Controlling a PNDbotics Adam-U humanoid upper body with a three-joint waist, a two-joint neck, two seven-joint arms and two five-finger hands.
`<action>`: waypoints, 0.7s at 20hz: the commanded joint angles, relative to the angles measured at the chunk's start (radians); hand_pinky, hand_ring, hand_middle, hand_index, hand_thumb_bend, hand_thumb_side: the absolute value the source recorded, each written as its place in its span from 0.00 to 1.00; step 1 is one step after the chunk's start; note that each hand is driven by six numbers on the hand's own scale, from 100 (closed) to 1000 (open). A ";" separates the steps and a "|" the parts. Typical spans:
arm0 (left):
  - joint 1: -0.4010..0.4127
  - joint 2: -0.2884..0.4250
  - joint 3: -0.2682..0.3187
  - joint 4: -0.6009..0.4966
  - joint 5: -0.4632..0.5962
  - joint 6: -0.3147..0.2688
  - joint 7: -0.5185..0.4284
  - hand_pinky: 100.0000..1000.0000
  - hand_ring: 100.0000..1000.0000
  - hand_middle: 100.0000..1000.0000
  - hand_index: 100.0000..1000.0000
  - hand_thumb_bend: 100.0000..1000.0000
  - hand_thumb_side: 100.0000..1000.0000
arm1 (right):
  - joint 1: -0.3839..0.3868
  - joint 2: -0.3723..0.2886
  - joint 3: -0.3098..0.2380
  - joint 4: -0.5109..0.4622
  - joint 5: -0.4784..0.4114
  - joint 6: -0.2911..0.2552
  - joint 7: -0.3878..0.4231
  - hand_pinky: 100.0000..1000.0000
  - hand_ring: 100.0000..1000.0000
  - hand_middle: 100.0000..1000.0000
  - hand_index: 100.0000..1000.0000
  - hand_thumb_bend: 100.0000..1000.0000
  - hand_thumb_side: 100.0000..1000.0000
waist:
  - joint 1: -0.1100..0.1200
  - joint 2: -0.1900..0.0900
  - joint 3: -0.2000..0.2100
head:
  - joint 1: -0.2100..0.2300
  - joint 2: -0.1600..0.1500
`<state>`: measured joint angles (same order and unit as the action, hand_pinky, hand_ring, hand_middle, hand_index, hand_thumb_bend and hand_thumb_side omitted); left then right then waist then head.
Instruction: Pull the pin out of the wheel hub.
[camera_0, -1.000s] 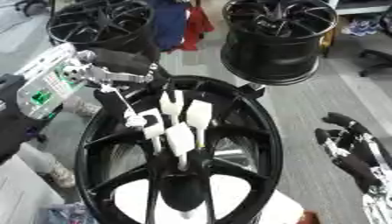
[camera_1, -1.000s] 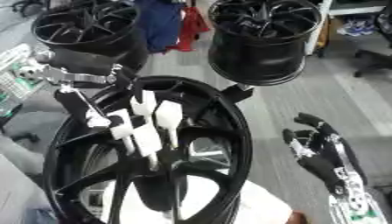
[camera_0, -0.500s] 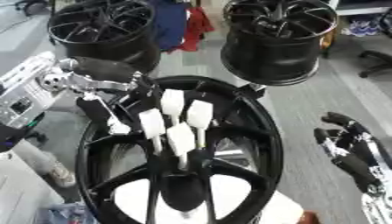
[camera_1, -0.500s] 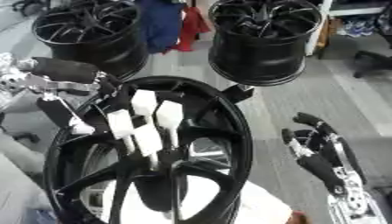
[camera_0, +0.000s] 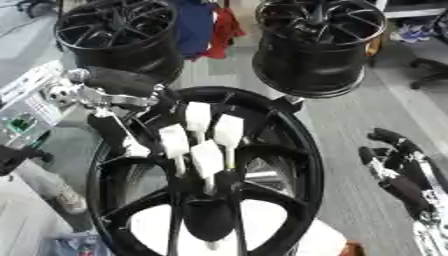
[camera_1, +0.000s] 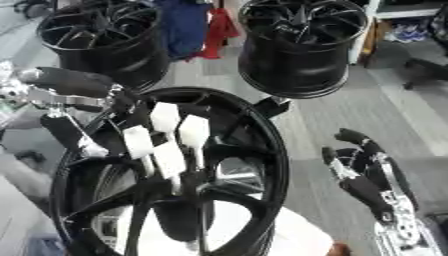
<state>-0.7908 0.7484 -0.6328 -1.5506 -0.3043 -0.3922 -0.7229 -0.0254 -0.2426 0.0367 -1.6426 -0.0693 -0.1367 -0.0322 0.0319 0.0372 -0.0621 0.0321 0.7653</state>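
Wheel hub: large black alloy rim, open face toward the camera, filling the centre and lower part of both eye views. 4 white pins stand in a tight cluster at the hub centre, flat white heads up, thin stems running down toward the spoke junction. Near-front pin sits lowest; 2 taller ones behind it, 1 to the left.

Left hand: enters from the left edge, black and silver, positioned over the upper-left rim of the hub. Its fingers reach downward beside the left side of the pin cluster, close to the leftmost pin. Contact with a pin not discernible; whether the fingers are curled or straight cannot be told.

Right hand: low at the right, well apart from the hub, over grey floor. Fingers relaxed and spread, pointing up, holding nothing.

Background: 2 further black rims, 1 upper left, 1 upper right. Blue and red cloth hangs between them.
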 joint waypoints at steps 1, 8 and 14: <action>-0.011 0.029 -0.001 0.001 -0.019 -0.197 -0.184 0.58 0.71 0.78 0.84 0.18 0.24 | -0.008 -0.019 -0.006 -0.010 0.002 0.000 -0.002 0.59 0.61 0.74 0.81 0.30 0.22 | -0.001 -0.011 -0.002 | 0.003 0.005; -0.007 0.018 0.002 0.031 -0.057 -0.220 -0.184 0.58 0.75 0.81 0.85 0.19 0.22 | -0.008 -0.019 -0.005 -0.010 0.001 0.000 -0.001 0.59 0.61 0.74 0.81 0.29 0.22 | -0.001 -0.010 -0.003 | 0.002 0.005; -0.012 -0.016 -0.004 0.078 -0.076 -0.233 -0.184 0.53 0.69 0.76 0.82 0.16 0.20 | -0.008 -0.018 -0.005 -0.009 0.001 0.001 -0.001 0.59 0.61 0.74 0.81 0.29 0.22 | -0.001 -0.009 -0.005 | 0.004 0.005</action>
<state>-0.7847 0.7182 -0.6437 -1.4760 -0.3724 -0.4134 -0.7017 -0.0255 -0.2426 0.0369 -1.6425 -0.0693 -0.1365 -0.0320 0.0324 0.0372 -0.0675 0.0323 0.7653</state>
